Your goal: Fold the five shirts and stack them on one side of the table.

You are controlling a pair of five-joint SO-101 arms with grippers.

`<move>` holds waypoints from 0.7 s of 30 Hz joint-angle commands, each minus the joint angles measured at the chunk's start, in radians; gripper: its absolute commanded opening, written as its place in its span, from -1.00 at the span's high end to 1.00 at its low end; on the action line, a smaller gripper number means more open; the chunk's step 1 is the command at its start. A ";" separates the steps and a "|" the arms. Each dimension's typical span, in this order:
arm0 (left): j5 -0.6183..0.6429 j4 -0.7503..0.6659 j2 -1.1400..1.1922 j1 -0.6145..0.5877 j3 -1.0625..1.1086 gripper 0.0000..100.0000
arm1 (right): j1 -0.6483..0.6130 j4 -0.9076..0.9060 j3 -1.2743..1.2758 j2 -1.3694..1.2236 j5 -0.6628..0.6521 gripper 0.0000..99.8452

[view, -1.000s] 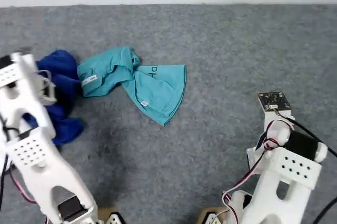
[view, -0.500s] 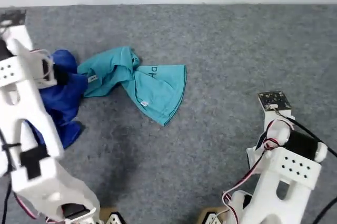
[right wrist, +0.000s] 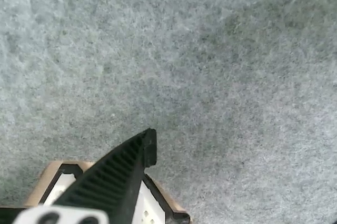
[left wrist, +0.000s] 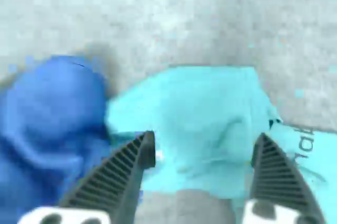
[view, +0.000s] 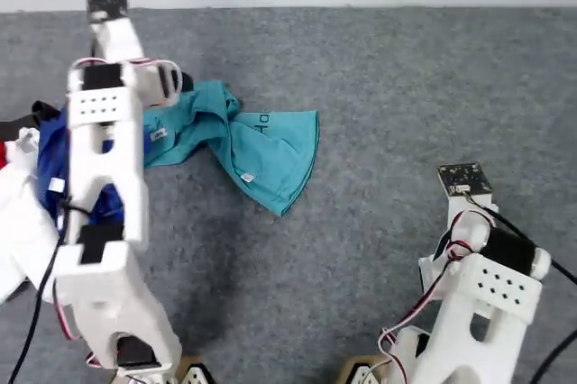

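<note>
Left tool (left wrist: 204, 145) spread above the teal shirt (view: 261, 154); right arm (view: 482, 289) folded at the near edge.

Nearest, the right tool (right wrist: 143, 149) hangs over bare grey tabletop (view: 406, 86); it is spread wide. The left arm (view: 104, 177) stretches away from the front edge, with a crumpled white shirt (view: 22, 222) beside it and a blue shirt (view: 52, 163) partly under it. Farther out, the left tool holds nothing, its fingers (left wrist: 131, 163) framing the bunched end of the teal shirt, which touches the blue shirt.
</note>
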State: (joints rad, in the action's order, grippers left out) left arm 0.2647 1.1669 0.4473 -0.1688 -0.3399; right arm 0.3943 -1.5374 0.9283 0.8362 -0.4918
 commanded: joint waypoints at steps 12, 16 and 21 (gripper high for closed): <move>0.031 -0.163 0.137 0.118 -0.044 0.47 | 0.002 0.015 -0.003 0.001 -0.011 -0.11; 0.031 -0.201 0.189 0.127 -0.045 0.68 | 0.002 0.015 -0.003 0.001 -0.011 -0.11; 0.029 -0.252 0.212 0.121 -0.045 0.90 | 0.002 0.015 -0.003 0.001 -0.011 -0.11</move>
State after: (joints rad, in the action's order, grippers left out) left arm 0.2846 0.9383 0.6713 -0.0476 -0.3445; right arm 0.3943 -1.5374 0.9283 0.8362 -0.4918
